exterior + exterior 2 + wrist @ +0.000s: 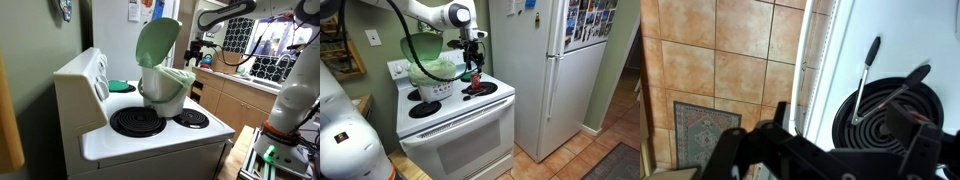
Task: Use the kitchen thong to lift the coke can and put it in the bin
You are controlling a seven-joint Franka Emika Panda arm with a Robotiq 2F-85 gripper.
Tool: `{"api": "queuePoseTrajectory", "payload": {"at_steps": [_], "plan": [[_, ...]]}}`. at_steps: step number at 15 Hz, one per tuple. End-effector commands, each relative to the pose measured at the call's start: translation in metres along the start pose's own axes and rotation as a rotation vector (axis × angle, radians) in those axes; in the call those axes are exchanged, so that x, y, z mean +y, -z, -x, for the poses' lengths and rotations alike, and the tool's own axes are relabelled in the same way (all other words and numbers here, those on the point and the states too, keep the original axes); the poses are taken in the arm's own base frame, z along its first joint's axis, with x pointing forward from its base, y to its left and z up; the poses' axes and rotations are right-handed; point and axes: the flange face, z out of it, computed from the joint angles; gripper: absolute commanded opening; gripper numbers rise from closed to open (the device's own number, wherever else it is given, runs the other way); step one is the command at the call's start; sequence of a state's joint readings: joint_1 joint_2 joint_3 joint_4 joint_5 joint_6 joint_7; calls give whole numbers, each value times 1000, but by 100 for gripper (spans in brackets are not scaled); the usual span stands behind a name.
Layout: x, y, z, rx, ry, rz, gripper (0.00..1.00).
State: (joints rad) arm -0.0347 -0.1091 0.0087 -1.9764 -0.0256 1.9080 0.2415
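Since the fridge (555, 70) crowds the stove (460, 125) at 3 o'clock, the only open room is the floor off its front edge. Bin (432, 82), lid up, sits at 10 o'clock on the stovetop. Tongs (868, 75) lie on a coil, 1 o'clock from the gripper (845, 128), whose fingers are spread wide and touching nothing.

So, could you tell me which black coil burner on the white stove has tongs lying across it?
The black coil burner nearest the white refrigerator, under the gripper: black-handled metal tongs lie across it. Of the other visible burners, the back one near the refrigerator has a green thing on it.
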Motion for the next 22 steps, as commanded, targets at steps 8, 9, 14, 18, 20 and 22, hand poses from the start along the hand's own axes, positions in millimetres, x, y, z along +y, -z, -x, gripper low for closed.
{"api": "queuePoseTrajectory", "payload": {"at_steps": [8,9,14,18,20,22], "plan": [[-81,-16,-36,69,-109,-44,100],[-84,-20,-39,65,-107,-44,100],[-86,-19,-43,69,-108,-47,100],[-99,-31,-47,42,-99,-144,100],[-104,-34,-55,90,-80,-159,100],[-109,-39,-64,140,-51,-162,100]]}}
